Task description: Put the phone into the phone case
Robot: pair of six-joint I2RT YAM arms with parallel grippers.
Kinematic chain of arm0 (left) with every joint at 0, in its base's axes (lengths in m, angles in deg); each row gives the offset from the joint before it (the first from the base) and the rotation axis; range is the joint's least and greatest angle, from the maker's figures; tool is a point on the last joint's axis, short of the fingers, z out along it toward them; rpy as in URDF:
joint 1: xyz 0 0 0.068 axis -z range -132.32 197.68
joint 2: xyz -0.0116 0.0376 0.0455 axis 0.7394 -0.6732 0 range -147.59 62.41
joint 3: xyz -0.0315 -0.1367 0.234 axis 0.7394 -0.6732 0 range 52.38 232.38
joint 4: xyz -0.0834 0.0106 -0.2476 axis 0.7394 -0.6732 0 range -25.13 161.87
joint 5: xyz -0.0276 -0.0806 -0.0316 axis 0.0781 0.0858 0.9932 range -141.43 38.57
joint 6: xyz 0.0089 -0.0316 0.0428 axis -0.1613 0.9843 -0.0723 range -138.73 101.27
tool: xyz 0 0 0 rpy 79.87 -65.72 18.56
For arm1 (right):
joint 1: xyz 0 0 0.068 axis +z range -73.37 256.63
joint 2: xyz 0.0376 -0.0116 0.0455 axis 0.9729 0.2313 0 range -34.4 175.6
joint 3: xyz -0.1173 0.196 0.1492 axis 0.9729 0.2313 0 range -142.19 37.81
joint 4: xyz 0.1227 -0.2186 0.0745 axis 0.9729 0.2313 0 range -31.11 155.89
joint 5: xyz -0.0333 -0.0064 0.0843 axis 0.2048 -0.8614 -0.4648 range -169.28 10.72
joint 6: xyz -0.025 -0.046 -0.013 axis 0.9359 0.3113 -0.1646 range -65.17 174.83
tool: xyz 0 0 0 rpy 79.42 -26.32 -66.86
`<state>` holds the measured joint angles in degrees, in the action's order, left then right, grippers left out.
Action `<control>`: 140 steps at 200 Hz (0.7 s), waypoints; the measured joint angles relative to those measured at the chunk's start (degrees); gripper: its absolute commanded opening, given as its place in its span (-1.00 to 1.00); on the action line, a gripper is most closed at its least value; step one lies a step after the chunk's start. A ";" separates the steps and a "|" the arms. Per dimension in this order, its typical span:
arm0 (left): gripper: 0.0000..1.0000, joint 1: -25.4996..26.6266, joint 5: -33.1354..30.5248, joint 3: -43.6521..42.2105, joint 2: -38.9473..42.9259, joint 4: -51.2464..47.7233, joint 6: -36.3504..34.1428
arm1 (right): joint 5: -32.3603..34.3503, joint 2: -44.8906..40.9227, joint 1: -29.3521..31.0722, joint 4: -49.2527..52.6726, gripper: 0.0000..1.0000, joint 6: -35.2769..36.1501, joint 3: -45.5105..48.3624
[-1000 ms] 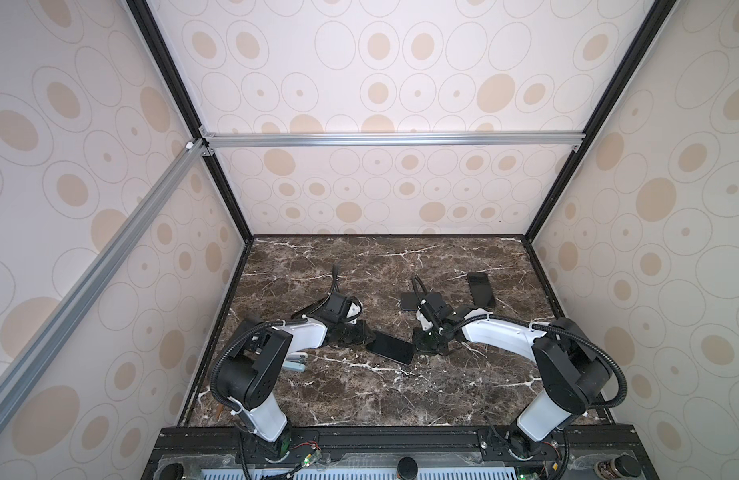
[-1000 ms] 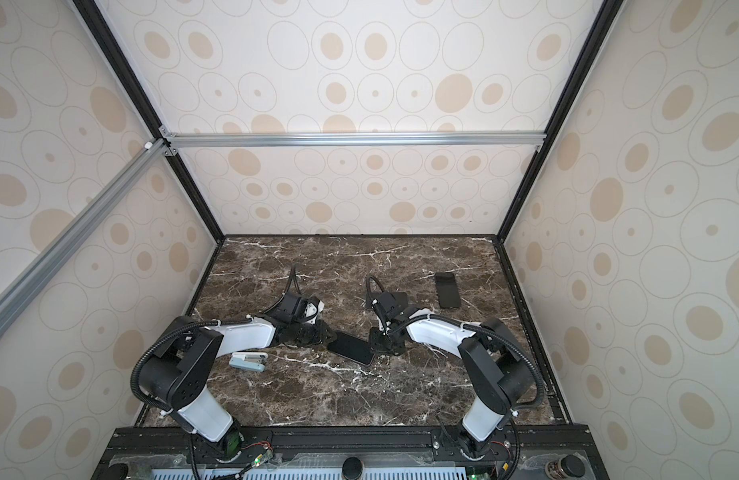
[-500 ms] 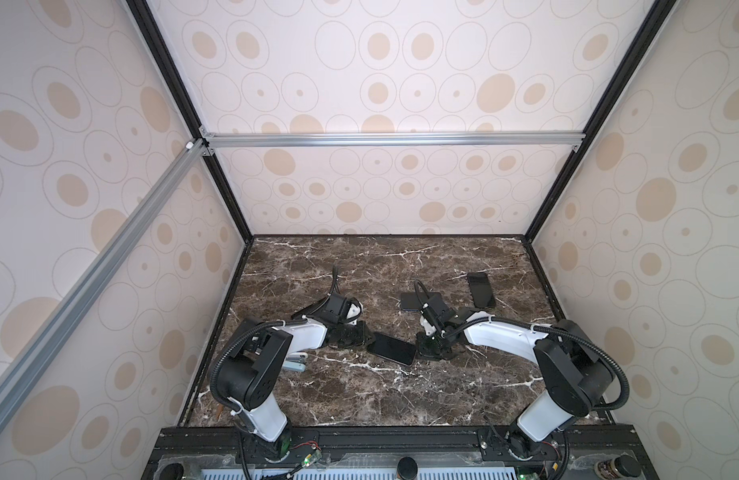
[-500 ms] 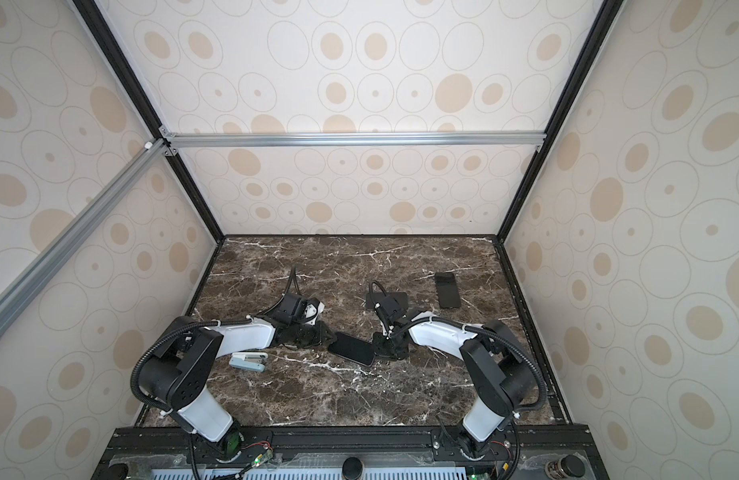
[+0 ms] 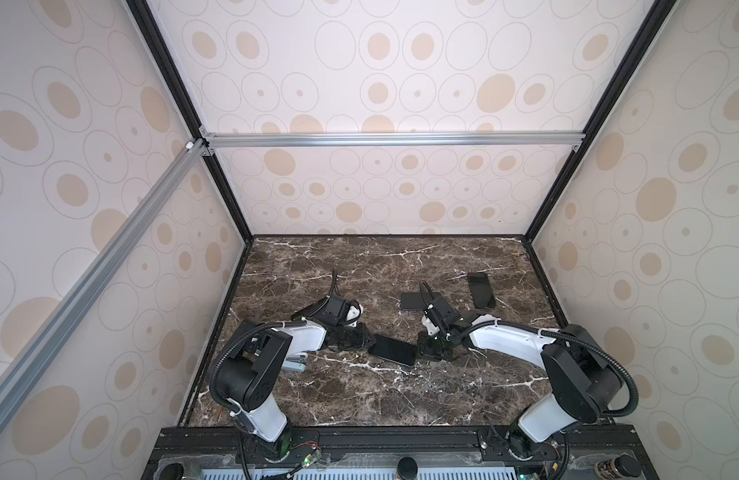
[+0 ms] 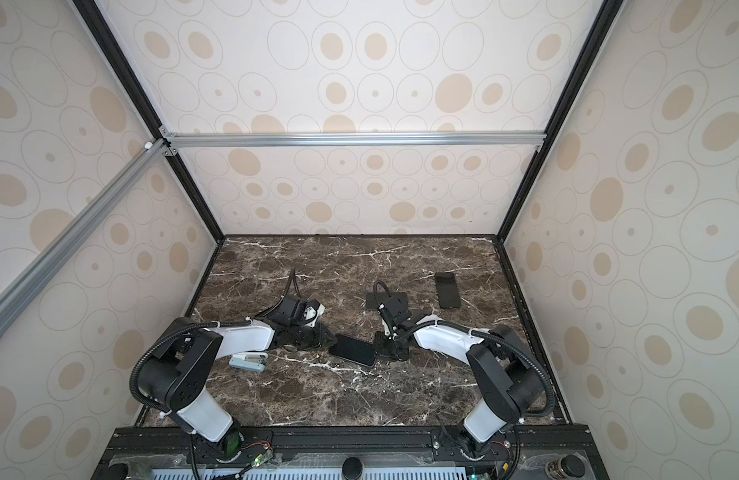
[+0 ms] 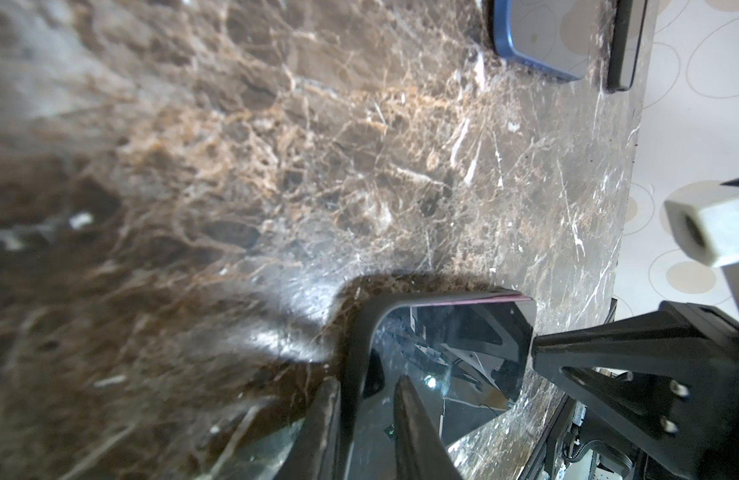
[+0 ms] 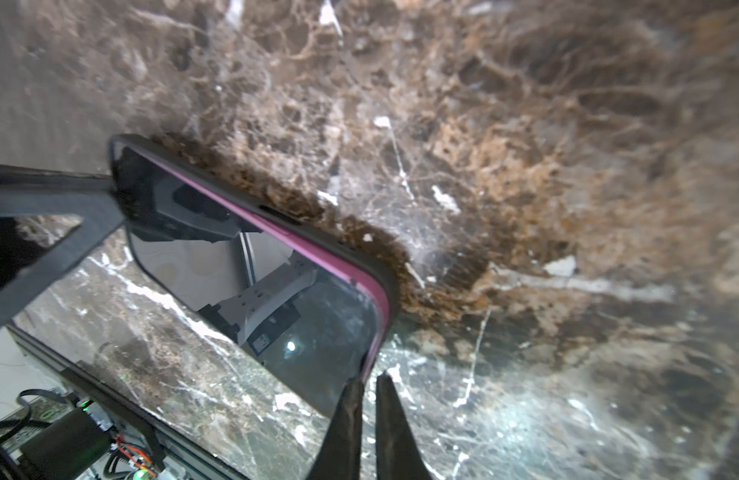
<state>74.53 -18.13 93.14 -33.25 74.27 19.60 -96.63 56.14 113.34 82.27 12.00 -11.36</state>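
Phone (image 5: pixel 391 350) lies screen-up in the middle of the bench (image 5: pixel 401 399), inside the dark phone case (image 7: pixel 360 332), with a pink edge showing along one long side. My left jaws, narrow, pinch the case's 9 o'clock end, one finger (image 7: pixel 413 424) over the glass; my right jaws, nearly closed on nothing, press their tips against the 3 o'clock end. Blue-rimmed phone (image 5: pixel 413 300) at 12 o'clock and black phone (image 5: pixel 481 290) at 1 o'clock lie well apart; pale stapler (image 5: pixel 295 366) at 9 o'clock, beside my left arm.

left arm (image 5: pixel 301 334) and right arm (image 5: pixel 505 337) reaching low and inward, left gripper (image 5: pixel 368 343) fingers (image 7: pixel 417 432) narrowly apart, right gripper (image 5: pixel 421 353) fingers (image 8: pixel 394 436) almost closed, tips facing each other
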 measured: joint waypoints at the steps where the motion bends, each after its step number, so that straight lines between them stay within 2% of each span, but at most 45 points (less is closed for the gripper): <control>1: -0.51 0.00 0.02 0.00 0.00 0.00 0.00 | 0.00 -0.02 0.00 -0.04 -0.76 -0.02 0.00; 140: -0.53 0.26 0.39 -0.22 0.00 0.39 1.20 | -5.18 1.05 -1.70 -5.88 -0.81 -3.21 3.17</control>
<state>74.80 -17.74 92.92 -33.25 74.66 20.80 -101.81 57.19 111.63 76.39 8.79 -8.19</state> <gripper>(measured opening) 0.237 0.096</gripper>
